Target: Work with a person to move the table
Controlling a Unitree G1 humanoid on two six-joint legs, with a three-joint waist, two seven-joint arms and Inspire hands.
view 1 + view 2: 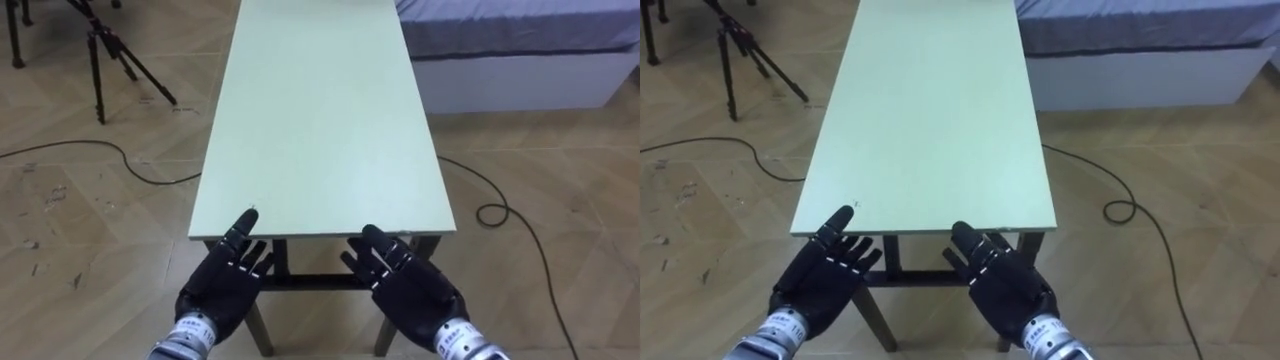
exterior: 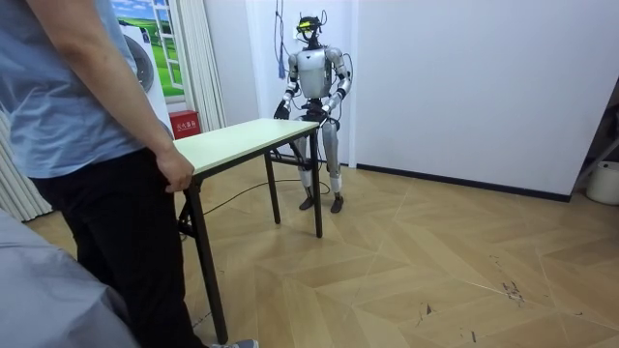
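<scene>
left hand [image 1: 225, 287] spread wide at surface [image 1: 320, 120] near edge | right hand [image 1: 405, 287] likewise | contact uncertain, perhaps fingertips only | person's hand [image 2: 177, 174] held far end

A tripod [image 1: 96, 70] stands left of the table [image 1: 320, 120], a bed [image 1: 510, 35] right.

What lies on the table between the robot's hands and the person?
Nothing: the tabletop is bare between the open left hand and right hand at its near edge and the person's hand on the far end, in eye and room views.
</scene>
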